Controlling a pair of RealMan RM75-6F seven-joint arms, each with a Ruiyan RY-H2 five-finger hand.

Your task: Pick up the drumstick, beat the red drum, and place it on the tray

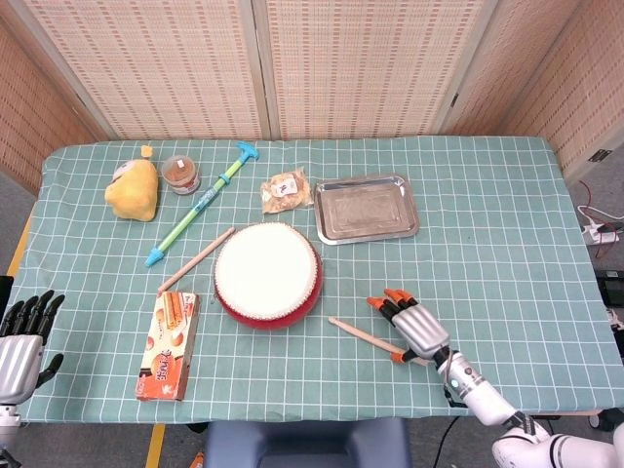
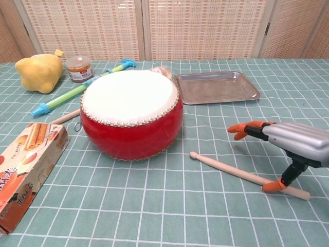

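1. My left hand (image 1: 21, 336) hangs off the near left corner of the desk (image 1: 507, 234), at about 8 o'clock from the drum. Its dark fingers (image 1: 29, 310) are spread apart and hold nothing.
2. My right hand (image 2: 288, 146) hovers over the near right part of the desk. Its orange-tipped fingers (image 2: 241, 128) are fanned out toward the drum and hold nothing. My thumb tip touches the drumstick (image 2: 241, 175) near its butt end, but I have no grip on it.
3. The drumstick lies flat on the green checked cloth, at about 4 o'clock from the drum. Its rounded tip points toward the drum and sits just clear of it.
4. A snack box (image 1: 169, 345) lies flat at about 8 o'clock from the drum, near the front edge.
5. The red drum (image 2: 131, 116) stands upright mid-desk, white skin facing up.
6. A second wooden stick (image 1: 196, 260) lies at its 10 o'clock, just beside it.
7. The metal tray (image 1: 366, 209) sits at the drum's 2 o'clock, near it.
8. A small packet (image 1: 286, 191) rests at 12 o'clock, left of the tray.
9. Farther back at 10 to 11 o'clock lie a green and blue toy pump (image 1: 202, 203), a small jar (image 1: 181, 175) and a yellow plush toy (image 1: 134, 189).
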